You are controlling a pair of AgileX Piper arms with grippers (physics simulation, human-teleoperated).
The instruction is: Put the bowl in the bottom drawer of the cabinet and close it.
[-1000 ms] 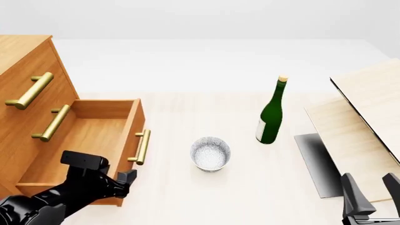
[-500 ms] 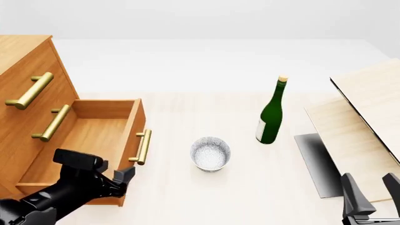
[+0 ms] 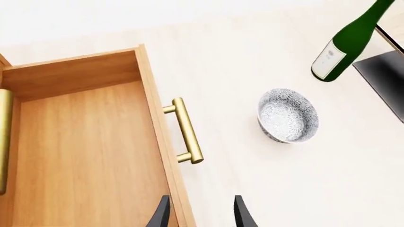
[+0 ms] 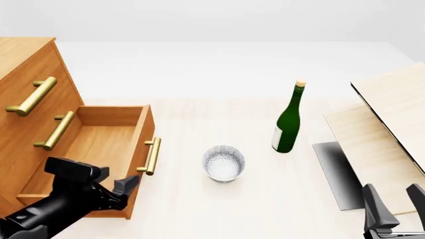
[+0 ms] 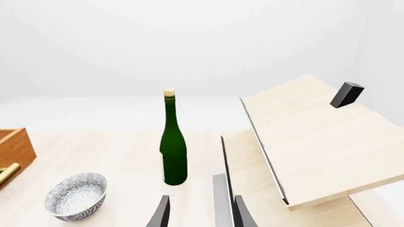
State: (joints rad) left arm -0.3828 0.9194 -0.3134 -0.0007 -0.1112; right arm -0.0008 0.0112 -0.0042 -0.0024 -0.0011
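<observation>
- Left gripper (image 4: 129, 185) hovers at the near corner of the bottom drawer (image 4: 93, 144), fingers spread a little and holding nothing; in the left wrist view both fingertips (image 3: 161, 215) show parted, one over the drawer's front wall and one over bare desk.
- Right gripper (image 4: 395, 204) sits low at the desk's near right edge, fingers likewise apart and empty, just beside the pale wooden boards (image 4: 385, 129).
- Bowl (image 4: 223, 163) stands upright on the open desk, mouth up, roughly midway between the drawer's brass handle (image 4: 151, 156) and the green bottle (image 4: 289, 122), touching neither.
- Round, so no long axis to line up with; a pinch on any part of the rim looks equally workable.
- From the left gripper: ahead and off to its right, past the handle, near but clearly apart.
- From the right gripper: ahead and well off to its left, with the bottle standing nearer the reach line.
- Judged nearer: the left arm, also already at the drawer.
- Drawer pulled well out from the cabinet (image 4: 30, 99), floor bare, leaving only a short carry leftward from the bowl.
- Worth minding on the way: the handle projecting towards the bowl.
</observation>
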